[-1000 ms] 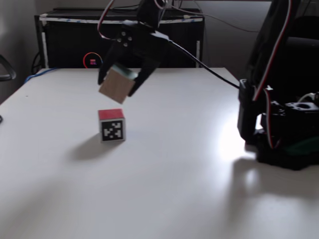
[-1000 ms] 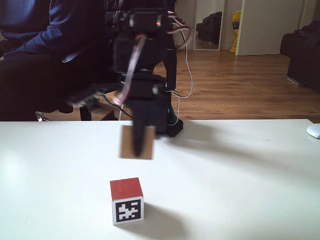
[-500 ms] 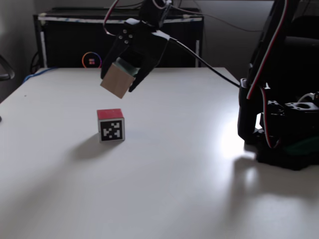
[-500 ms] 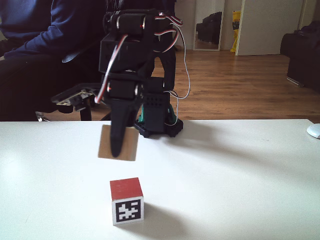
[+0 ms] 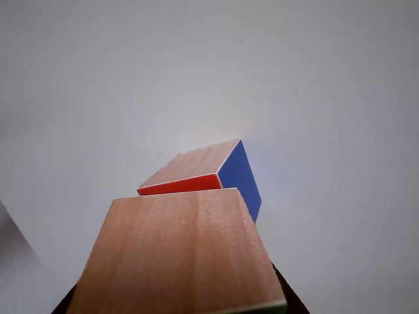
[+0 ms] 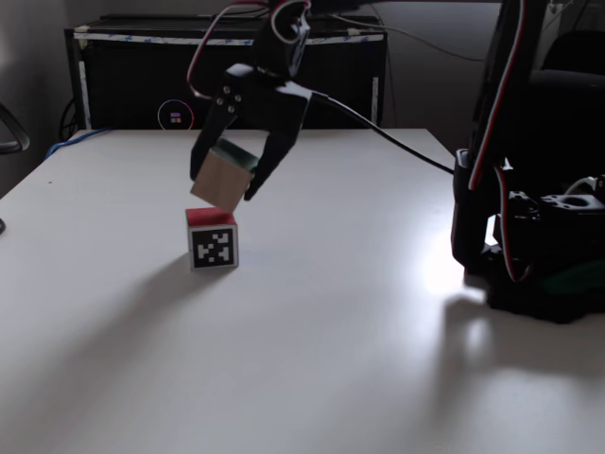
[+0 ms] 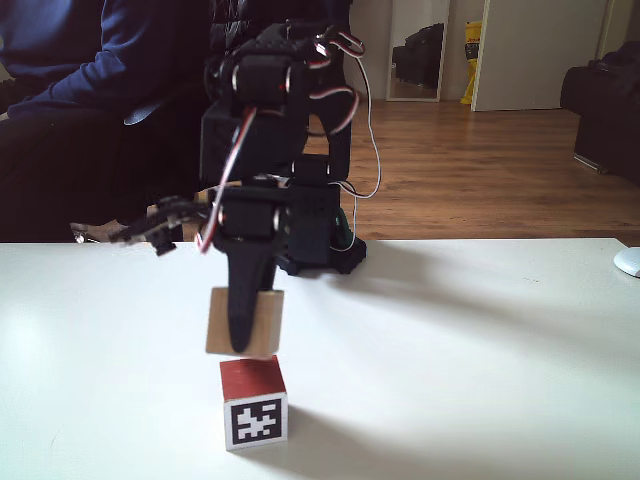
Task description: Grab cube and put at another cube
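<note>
In a fixed view, the black two-finger gripper (image 6: 227, 182) is clenching the small bare-wood cube with a green face (image 6: 221, 178), tilted, just above the red-topped, blue-sided cube (image 6: 213, 238) sitting on the white table (image 6: 359, 312). Placement is underway; next it likely needs levelling, lowering and releasing.

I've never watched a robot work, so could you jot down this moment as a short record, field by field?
Arm: one black arm on a white table
Gripper: shut on the wooden cube
Held cube: bare wood, green face uppermost, tilted, off the table
Other cube: on the table, red top, blue side, black-and-white marker on front
Relation: held cube just above the red top; contact cannot be told
Background: seated person behind the table
</note>
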